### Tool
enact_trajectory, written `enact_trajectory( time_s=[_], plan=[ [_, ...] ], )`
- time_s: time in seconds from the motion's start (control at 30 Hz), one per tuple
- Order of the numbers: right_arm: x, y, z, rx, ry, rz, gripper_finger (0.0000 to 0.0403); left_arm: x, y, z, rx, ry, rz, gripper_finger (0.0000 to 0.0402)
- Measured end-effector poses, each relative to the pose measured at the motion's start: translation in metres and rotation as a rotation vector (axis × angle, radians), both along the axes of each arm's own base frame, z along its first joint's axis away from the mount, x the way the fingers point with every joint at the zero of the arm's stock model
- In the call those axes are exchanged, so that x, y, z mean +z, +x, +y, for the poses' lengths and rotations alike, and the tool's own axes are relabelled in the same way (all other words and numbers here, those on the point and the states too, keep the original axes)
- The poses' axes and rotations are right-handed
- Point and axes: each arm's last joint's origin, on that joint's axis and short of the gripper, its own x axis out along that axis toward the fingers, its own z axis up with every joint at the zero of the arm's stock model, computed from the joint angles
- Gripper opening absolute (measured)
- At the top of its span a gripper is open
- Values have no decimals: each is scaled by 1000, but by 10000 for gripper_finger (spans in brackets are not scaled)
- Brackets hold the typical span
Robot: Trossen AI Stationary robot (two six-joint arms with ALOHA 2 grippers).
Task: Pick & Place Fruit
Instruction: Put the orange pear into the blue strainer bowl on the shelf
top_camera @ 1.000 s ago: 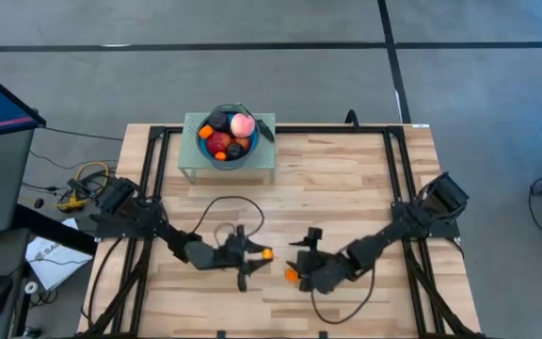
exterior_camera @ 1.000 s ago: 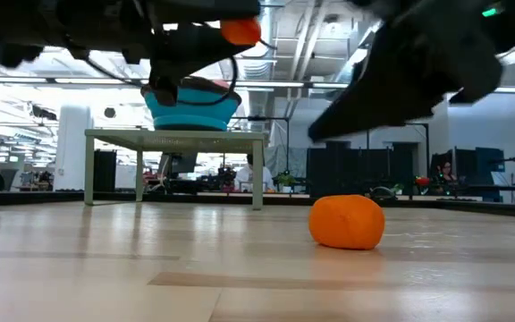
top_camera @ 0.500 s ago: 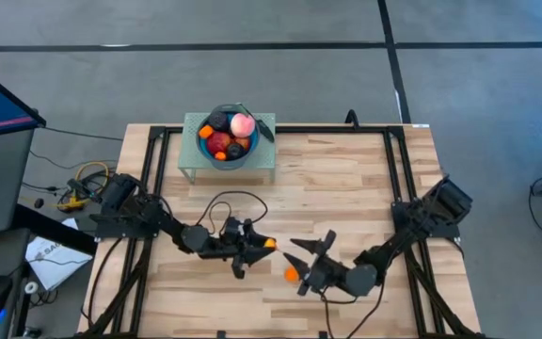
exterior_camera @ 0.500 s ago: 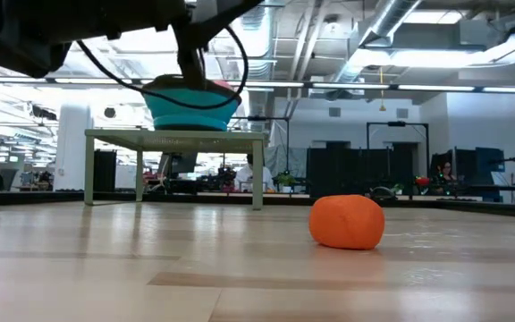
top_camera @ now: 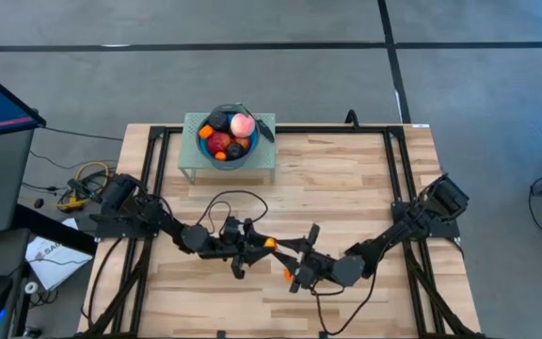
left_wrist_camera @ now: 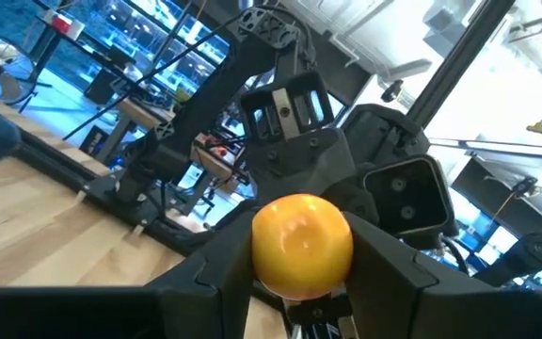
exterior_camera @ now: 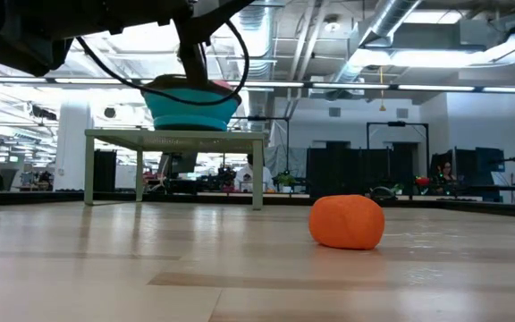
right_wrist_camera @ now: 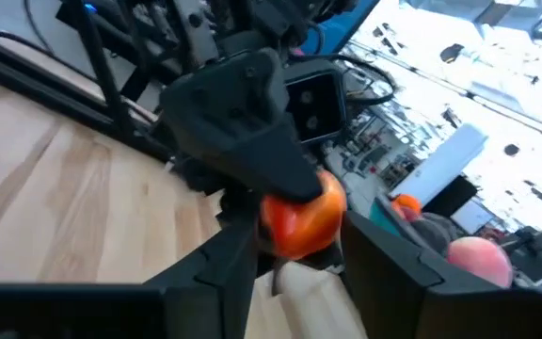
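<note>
From overhead, my left gripper [top_camera: 257, 247] sits over the middle of the pale wooden slatted table [top_camera: 346, 179], pinching a small round orange toy fruit [top_camera: 268, 243] at its tips. My right gripper [top_camera: 298, 261] reaches in from the other side, just beside it, nose to nose. A second small orange fruit [top_camera: 288, 274] lies on the boards right under the right gripper. At the far edge, a round blue bowl [top_camera: 226, 157] stands on a small pale green stand [top_camera: 263, 160], heaped with a pink peach [top_camera: 242, 124], a red apple [top_camera: 218, 142] and dark plums [top_camera: 218, 120].

In the low view I see the loose orange fruit [exterior_camera: 347, 221] resting alone on the table, with the blue bowl [exterior_camera: 190, 107] on its green stand [exterior_camera: 175, 137] behind. Only the dark bulk of an arm [exterior_camera: 79, 22] and a looping black cable [exterior_camera: 231, 54] show at the top.

On the left wrist camera, the yellow-orange fruit [left_wrist_camera: 302, 245] is clamped between my two dark fingers [left_wrist_camera: 205, 282], with the right arm's wrist housing [left_wrist_camera: 398, 193] close behind it.

On the right wrist camera, my own fingers [right_wrist_camera: 219, 268] stand apart on either side of the orange fruit [right_wrist_camera: 301, 215] that the left gripper [right_wrist_camera: 252, 104] carries. I cannot tell whether they touch it. The peach [right_wrist_camera: 478, 256] shows in the background.
</note>
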Motion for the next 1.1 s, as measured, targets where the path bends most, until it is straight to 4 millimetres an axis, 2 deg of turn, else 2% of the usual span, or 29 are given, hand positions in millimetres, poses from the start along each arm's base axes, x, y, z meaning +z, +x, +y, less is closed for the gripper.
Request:
enact_trajectory(
  time_s=[0.63,0.9,1.0,1.1],
  plan=[
    [0,1,-2,2,22,-3,71,0,-1,0,5,14,-6,146],
    [-1,2,-3,1,50,-10,30,1,-1,0,-24,40,-17,217],
    [-2,2,-3,-3,56,-5,20,4,-9,7,-26,101,-21,251],
    [-6,0,-4,-9,95,26,18,16,-27,20,-7,149,-52,278]
  ],
)
